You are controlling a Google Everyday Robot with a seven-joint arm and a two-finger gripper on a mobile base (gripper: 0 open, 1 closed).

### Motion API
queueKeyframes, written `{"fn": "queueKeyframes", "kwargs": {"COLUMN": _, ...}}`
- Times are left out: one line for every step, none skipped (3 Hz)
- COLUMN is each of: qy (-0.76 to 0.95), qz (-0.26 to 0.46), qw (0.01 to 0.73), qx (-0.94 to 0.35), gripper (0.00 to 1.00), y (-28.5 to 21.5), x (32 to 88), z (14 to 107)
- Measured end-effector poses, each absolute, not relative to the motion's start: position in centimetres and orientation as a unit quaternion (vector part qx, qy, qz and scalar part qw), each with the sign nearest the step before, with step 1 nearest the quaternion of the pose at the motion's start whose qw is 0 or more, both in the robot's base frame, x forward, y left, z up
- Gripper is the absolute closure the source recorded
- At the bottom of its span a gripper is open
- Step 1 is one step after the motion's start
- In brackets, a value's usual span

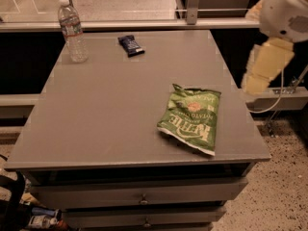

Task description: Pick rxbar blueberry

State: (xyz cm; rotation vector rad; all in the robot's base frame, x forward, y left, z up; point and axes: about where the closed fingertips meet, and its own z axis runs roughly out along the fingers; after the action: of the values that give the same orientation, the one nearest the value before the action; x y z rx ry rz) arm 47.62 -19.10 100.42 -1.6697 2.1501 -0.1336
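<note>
The rxbar blueberry point(131, 45), a small flat bar in a dark navy wrapper, lies on the far part of the grey table point(110, 109), left of centre. My gripper point(263, 67) hangs at the end of the white and cream arm, off the table's right edge. It is above the floor gap and far from the bar. Nothing shows in it.
A clear plastic water bottle point(72, 31) stands upright at the far left corner, left of the bar. A large green Kettle chip bag point(190, 119) lies on the near right part. Drawers point(142, 196) sit under the tabletop. A rail and glass partition run behind.
</note>
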Motion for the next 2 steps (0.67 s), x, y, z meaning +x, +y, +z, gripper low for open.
{"fn": "queueKeyframes", "kwargs": {"qy": 0.799, "qz": -0.017, "qw": 0.247, "qx": -0.548, "gripper": 0.0, "y": -15.9, "x": 51.1, "z": 101.0}}
{"fn": "queueKeyframes", "kwargs": {"qy": 0.815, "qz": 0.03, "qw": 0.333, "qx": -0.473, "gripper": 0.0, "y": -13.6, "x": 54.8, "z": 101.2}}
